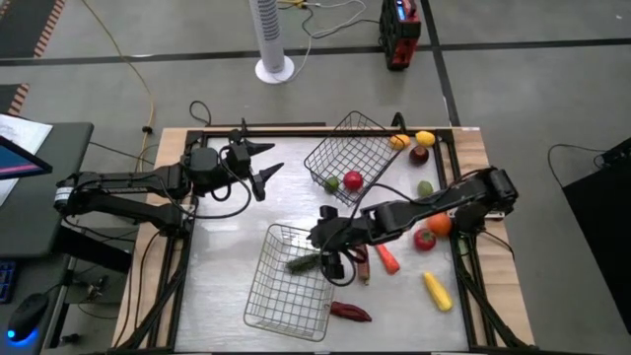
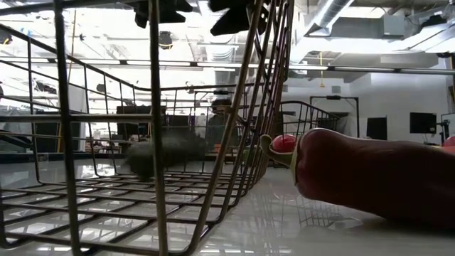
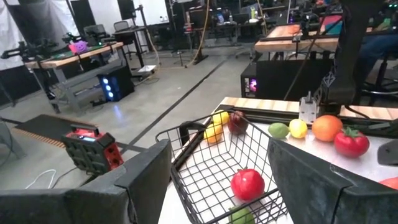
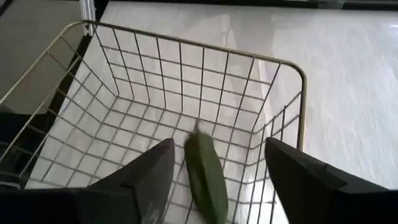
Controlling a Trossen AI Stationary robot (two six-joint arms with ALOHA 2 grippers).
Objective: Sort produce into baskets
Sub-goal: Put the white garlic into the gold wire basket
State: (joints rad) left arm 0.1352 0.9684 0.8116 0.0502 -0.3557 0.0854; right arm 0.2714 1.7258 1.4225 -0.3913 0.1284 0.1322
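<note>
Overhead, level and wrist views of a two-arm produce sort in mid-deposit. The right gripper hangs over the near wire basket, at its edge nearest the centre of the surface; its jaws stand wide apart, and a long dark-green vegetable lies between and below them over the basket's mesh, blurred in the level view, so it appears to be dropping or just landed, no longer gripped. The left gripper waits at the far left of the surface, jaws likewise wide and empty, facing the far basket, which holds a round red fruit and a round green one. Unsorted pieces remain on the surface: a long red pepper just beside the near basket, a short orange carrot and a long yellow piece near the right arm, and round pieces toward the far right corner, among them a tomato, an orange, a small green fruit, a maroon one and a yellow one. Judged step: release of a long vegetable into the near basket; the sort is perhaps a quarter done. The next move calls for lifting the right gripper clear of the rim, then reaching for a neighbouring long piece, likely the carrot, approached along its narrow width.
</note>
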